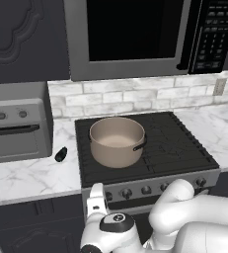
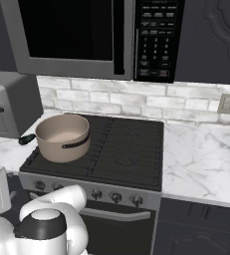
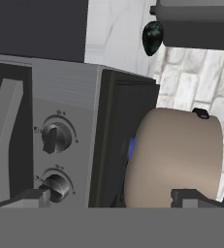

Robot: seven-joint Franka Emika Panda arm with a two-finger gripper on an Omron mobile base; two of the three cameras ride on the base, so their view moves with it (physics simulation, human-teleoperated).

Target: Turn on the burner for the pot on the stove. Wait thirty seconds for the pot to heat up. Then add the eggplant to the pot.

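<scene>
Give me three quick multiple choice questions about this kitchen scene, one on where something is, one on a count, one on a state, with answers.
1. Where is the eggplant?
A. in the pot
B. on the counter left of the stove
C. in the microwave

2. How many knobs does the toaster oven have?
A. two
B. four
C. six

3. What is in the pot?
A. eggplant
B. a lid
C. nothing

Answers: 1 B, it lies on marble between toaster oven and stove. 2 A, two round knobs on its front. 3 C, its pale inside is bare.
</scene>
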